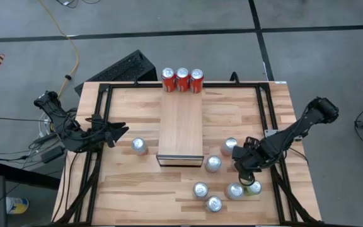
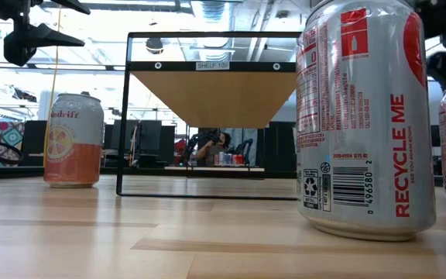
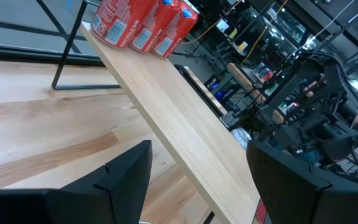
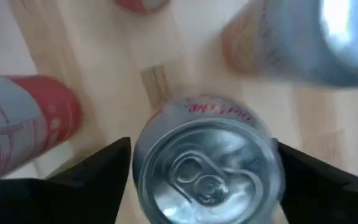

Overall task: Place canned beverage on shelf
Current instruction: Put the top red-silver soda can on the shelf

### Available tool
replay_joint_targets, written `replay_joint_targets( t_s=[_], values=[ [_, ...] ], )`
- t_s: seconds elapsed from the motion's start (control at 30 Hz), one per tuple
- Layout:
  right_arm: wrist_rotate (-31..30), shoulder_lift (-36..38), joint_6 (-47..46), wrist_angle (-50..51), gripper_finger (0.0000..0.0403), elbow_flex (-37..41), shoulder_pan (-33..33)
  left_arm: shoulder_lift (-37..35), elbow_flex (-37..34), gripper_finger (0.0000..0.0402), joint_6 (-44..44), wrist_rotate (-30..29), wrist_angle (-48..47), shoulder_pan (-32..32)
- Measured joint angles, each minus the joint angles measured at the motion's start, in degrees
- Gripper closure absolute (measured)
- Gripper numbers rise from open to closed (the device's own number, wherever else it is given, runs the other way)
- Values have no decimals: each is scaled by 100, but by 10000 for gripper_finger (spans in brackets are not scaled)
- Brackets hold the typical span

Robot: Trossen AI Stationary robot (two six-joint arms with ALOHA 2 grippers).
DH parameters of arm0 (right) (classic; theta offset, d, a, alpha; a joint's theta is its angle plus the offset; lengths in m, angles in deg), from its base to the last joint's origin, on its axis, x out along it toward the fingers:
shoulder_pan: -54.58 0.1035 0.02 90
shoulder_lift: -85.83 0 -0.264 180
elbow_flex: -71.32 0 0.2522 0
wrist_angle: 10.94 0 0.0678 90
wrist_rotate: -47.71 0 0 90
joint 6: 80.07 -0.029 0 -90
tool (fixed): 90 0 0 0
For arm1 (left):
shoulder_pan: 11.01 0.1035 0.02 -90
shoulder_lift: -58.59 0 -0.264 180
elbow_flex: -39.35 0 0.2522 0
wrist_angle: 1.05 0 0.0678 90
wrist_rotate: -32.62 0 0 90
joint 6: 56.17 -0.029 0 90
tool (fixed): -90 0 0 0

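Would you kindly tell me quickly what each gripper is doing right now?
Left gripper: open, holding nothing.
Right gripper: open, fingers on either side of a can, not yet gripping.

My left arm reaches in from the counter's left edge, elbow bent, forearm level. My left gripper (image 1: 120,130) points toward the middle, its two dark fingers (image 3: 126,177) spread with a clear gap and nothing between them. My right arm comes in from the right edge, folded at the elbow, wrist tipped downward. My right gripper (image 1: 243,170) hangs low, fingers (image 4: 98,165) spread wide.
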Motion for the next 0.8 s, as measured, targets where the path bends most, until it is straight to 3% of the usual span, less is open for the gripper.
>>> replay_joint_targets(
  t_s=[0.23,0.53,0.8],
  values=[
    [237,4,3,-1,140,64,-151,2,0,150,0,-9,-20,-2],
    [753,-13,353,466,140,-561,-386,2,0,150,0,-20,-79,0],
    [263,-9,1107,1719,140,-2126,-1018,0,0,150,-2,-50,-125,0]
  ],
)
